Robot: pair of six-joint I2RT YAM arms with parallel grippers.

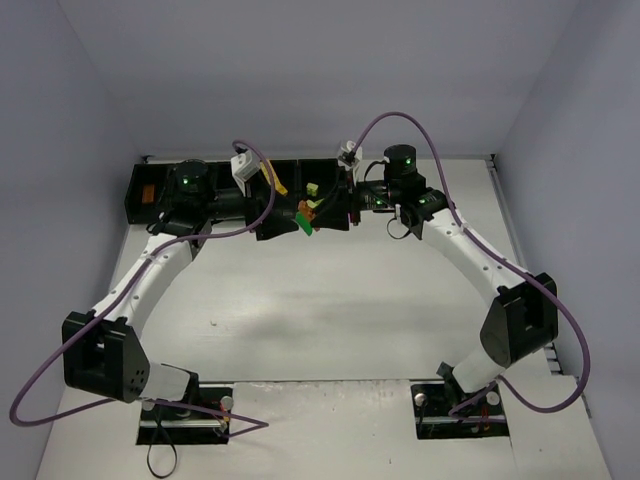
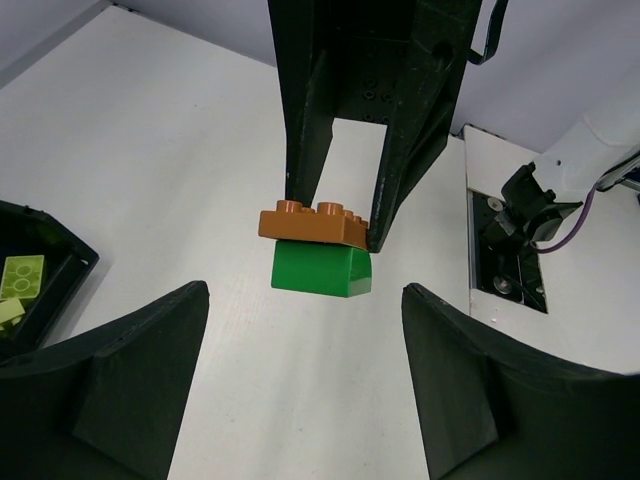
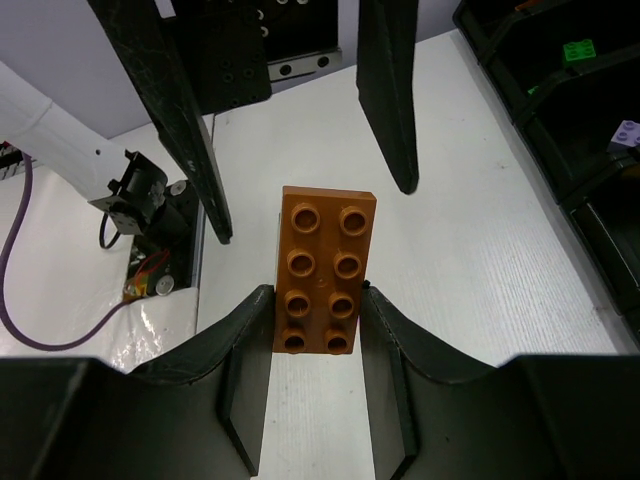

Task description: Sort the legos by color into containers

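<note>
My right gripper (image 3: 314,292) is shut on the near end of an orange-brown lego (image 3: 322,268), a long eight-stud plate held level over the table. A dark green lego (image 2: 320,270) is stuck to its underside. My left gripper (image 2: 305,298) faces it with its jaws wide apart, and its fingers (image 3: 390,100) flank the plate's far end without touching. In the top view the two grippers meet at the joined legos (image 1: 306,216), just in front of the containers (image 1: 145,195). Lime legos (image 2: 22,277) lie in one bin.
The row of black bins (image 3: 530,60) runs along the back of the table, with a green brick (image 3: 578,48) and a lilac one (image 3: 626,132) inside. A yellow piece (image 1: 279,185) and a lime brick (image 1: 313,188) sit in the middle bins. Purple cables loop over both arms.
</note>
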